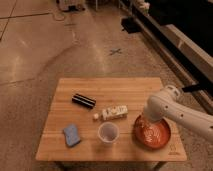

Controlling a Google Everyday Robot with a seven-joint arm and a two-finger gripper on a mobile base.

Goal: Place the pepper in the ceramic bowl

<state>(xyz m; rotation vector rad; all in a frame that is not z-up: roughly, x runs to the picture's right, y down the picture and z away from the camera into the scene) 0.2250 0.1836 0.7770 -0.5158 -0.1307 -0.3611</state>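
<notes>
The ceramic bowl (161,139), wide, shallow and red-orange with pale swirls inside, sits at the front right of the wooden table (107,87). My white arm comes in from the right and bends down over the bowl. The gripper (144,122) is low over the bowl's left inner side, clear of its surface. The pepper is hidden: nothing slim and orange can be told apart from the gripper and the bowl's glaze.
A black cylinder (83,100) lies at mid-left and a white bottle (114,112) lies on its side at the centre. A small white cup (108,132) stands left of the bowl. A blue sponge (71,135) is front left. A dark bench (175,35) runs along the right.
</notes>
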